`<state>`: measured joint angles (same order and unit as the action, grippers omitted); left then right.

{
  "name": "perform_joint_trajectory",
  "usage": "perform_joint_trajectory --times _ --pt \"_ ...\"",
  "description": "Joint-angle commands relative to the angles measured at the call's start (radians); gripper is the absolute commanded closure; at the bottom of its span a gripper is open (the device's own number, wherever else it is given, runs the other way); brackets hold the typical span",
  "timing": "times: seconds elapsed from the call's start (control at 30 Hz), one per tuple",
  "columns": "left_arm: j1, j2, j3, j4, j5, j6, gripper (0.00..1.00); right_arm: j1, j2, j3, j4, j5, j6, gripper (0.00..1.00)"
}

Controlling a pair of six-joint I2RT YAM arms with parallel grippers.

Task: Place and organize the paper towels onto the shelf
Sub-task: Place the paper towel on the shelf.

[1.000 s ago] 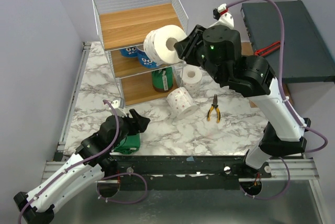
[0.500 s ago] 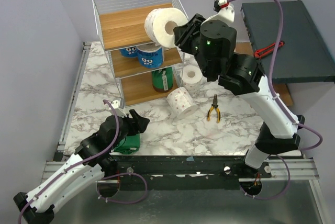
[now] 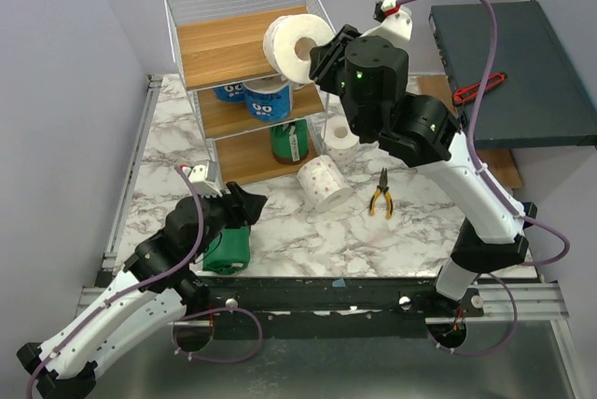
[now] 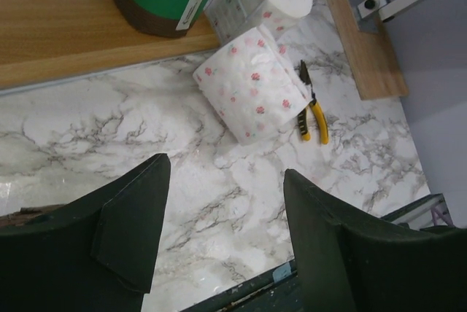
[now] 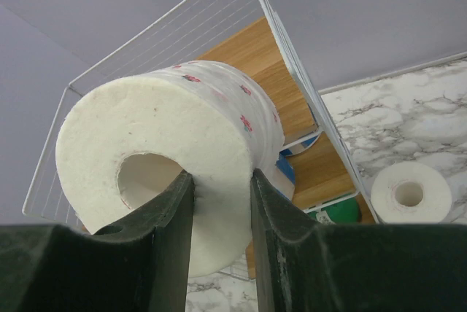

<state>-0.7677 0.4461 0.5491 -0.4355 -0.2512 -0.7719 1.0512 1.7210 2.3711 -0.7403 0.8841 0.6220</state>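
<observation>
— What does the shelf (image 3: 233, 45) hold?
— Middle tier: blue-wrapped rolls (image 3: 267, 101), upright, across the left and middle. Bottom tier: one green-wrapped roll (image 3: 290, 141), also upright, at the right end. The top board shows bare wood inside its wire rim.
— And the roll in the air?
— That held roll (image 3: 297, 43), white with pink speckles, is clamped in the right tool (image 5: 220, 177). One finger sits in the core and the other on the outer face, so the tool pinches the roll's wall. It hangs at the near right corner of the top tier. Whether it touches the wire I cannot tell.
— Which way does it point?
— Its axis is tilted, not upright, with the hollow end facing back at the tool.
— The left tool (image 4: 225, 173)?
— Spread wide with nothing between the fingers, low over the table (image 3: 308, 231) near its front edge. A green cloth (image 3: 227, 248) lies just beside it.
— Room around?
— Bare wood stretches left of the held roll. Right of the shelf, a standing roll (image 3: 341, 134) sits just beside the leg. A lying roll (image 3: 324, 181) rests on its side near it, with pliers (image 3: 380, 196) close by.
</observation>
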Motion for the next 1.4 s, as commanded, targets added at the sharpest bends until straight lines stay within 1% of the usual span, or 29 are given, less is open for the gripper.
perform_joint_trajectory --times 0.0,0.2,0.33,0.37,0.43,0.47,0.5,0.53,0.6,0.73,0.87,1.03,1.13,1.23,1.37 --pt "0.001 0.009 0.094 0.093 -0.044 0.09 0.33 -0.026 0.006 -0.003 0.065 0.025 0.014 0.96" --pt "0.001 0.017 0.174 0.194 -0.073 0.213 0.3 -0.048 0.029 0.001 0.065 -0.009 0.02 0.93" --pt "0.001 0.026 0.2 0.318 -0.061 0.338 0.26 -0.065 0.03 -0.009 0.065 -0.029 0.031 0.92" --pt "0.001 0.036 0.207 0.353 -0.054 0.375 0.24 -0.068 0.03 -0.011 0.065 -0.034 0.034 0.91" --pt "0.001 0.055 0.217 0.425 -0.034 0.44 0.14 -0.075 0.03 -0.012 0.065 -0.045 0.039 0.9" --pt "0.001 0.064 0.219 0.477 -0.018 0.465 0.11 -0.076 0.031 -0.012 0.066 -0.049 0.042 0.89" --pt "0.001 0.074 0.22 0.512 -0.003 0.494 0.05 -0.077 0.031 -0.012 0.065 -0.056 0.043 0.88" --pt "0.001 0.082 0.217 0.559 0.019 0.525 0.01 -0.077 0.033 -0.01 0.065 -0.06 0.043 0.87" --pt "0.001 0.1 0.216 0.632 0.062 0.587 0.01 -0.079 0.035 -0.007 0.065 -0.066 0.043 0.85" --pt "0.0 0.169 0.265 0.684 0.112 0.717 0.01 -0.078 0.039 -0.006 0.065 -0.065 0.037 0.84" --pt "-0.001 0.244 0.3 0.749 0.123 0.874 0.01 -0.079 0.041 -0.007 0.065 -0.073 0.036 0.81" --pt "-0.002 0.324 0.299 0.886 0.128 1.032 0.01 -0.08 0.042 -0.013 0.066 -0.075 0.036 0.79" --pt "-0.002 0.37 0.305 0.952 0.18 1.105 0.01 -0.08 0.045 -0.012 0.067 -0.074 0.035 0.79" --pt "-0.002 0.419 0.326 1.01 0.228 1.147 0.01 -0.079 0.049 -0.016 0.07 -0.079 0.036 0.78" --pt "-0.002 0.498 0.384 1.044 0.227 1.183 0.01 -0.081 0.046 -0.027 0.076 -0.083 0.035 0.78"
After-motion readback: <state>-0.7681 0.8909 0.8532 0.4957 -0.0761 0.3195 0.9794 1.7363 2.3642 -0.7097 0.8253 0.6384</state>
